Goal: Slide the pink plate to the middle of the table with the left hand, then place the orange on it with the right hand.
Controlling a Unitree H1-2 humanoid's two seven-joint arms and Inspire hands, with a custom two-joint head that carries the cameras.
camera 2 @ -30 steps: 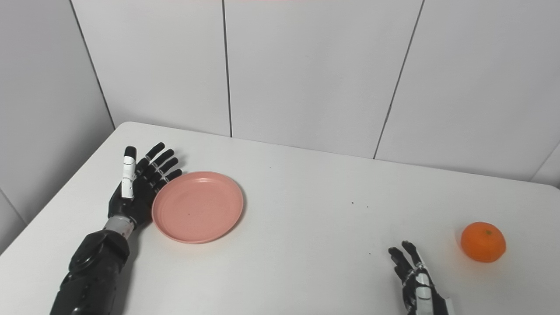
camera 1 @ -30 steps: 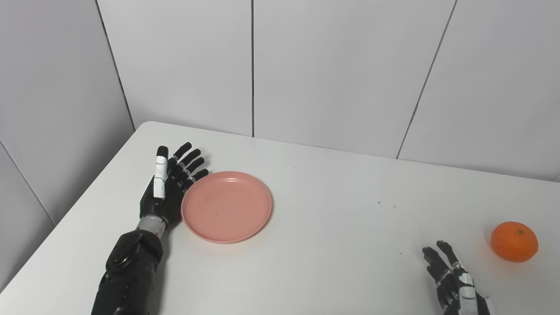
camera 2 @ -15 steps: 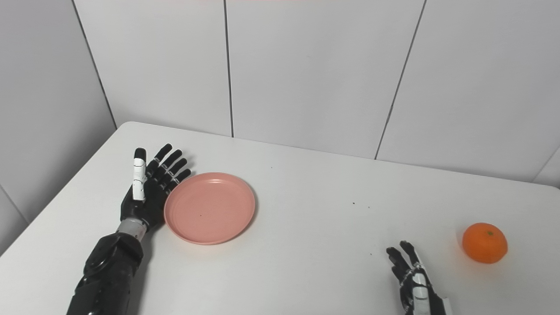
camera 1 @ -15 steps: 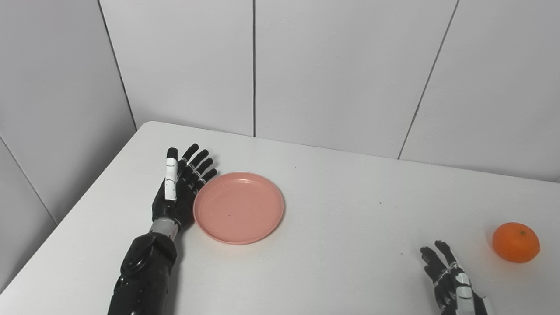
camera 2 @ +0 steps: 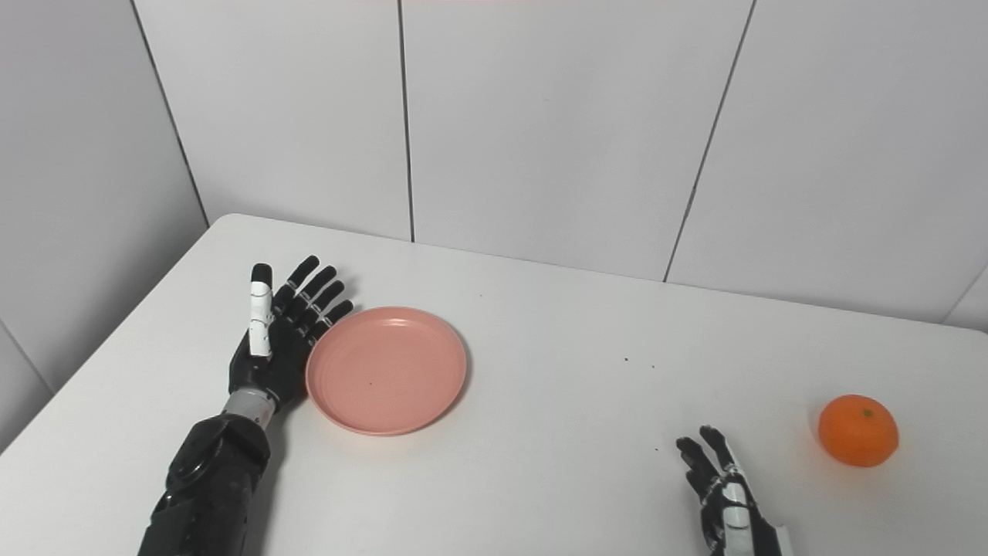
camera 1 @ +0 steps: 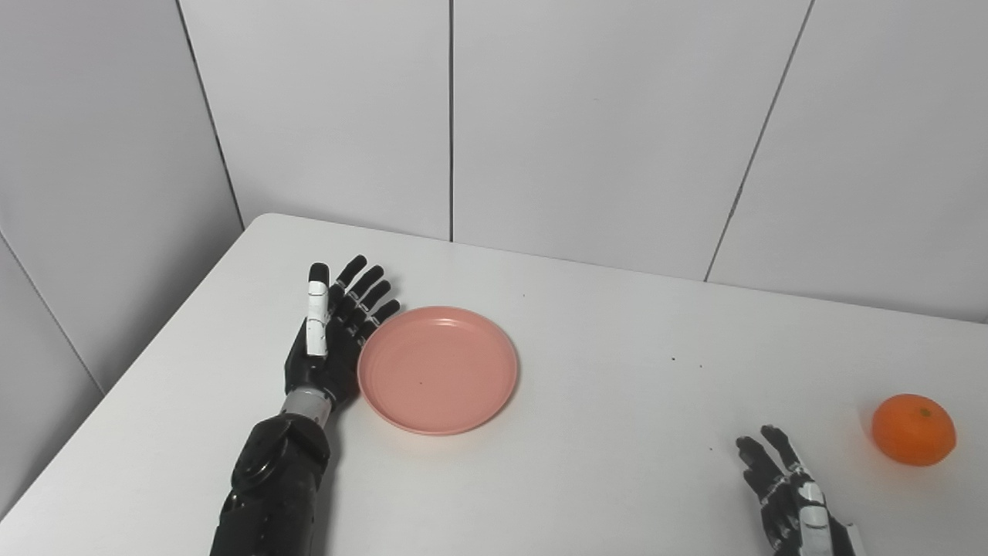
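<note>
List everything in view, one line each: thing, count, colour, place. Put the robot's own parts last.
plate: one, pink, empty, on the left half of the table, its left rim against the left hand.
orange: one, orange, near the table's right edge, apart from the right hand.
table: one, white, with a few dark specks right of centre.
wall panels: pale grey, with dark seams, behind and to the left of the table.
left hand: one, black with a white piece, open, fingers apart, flat-sided against the plate's left rim.
right hand: one, black with a white piece, open, holding nothing, at the bottom right, left of the orange.
</note>
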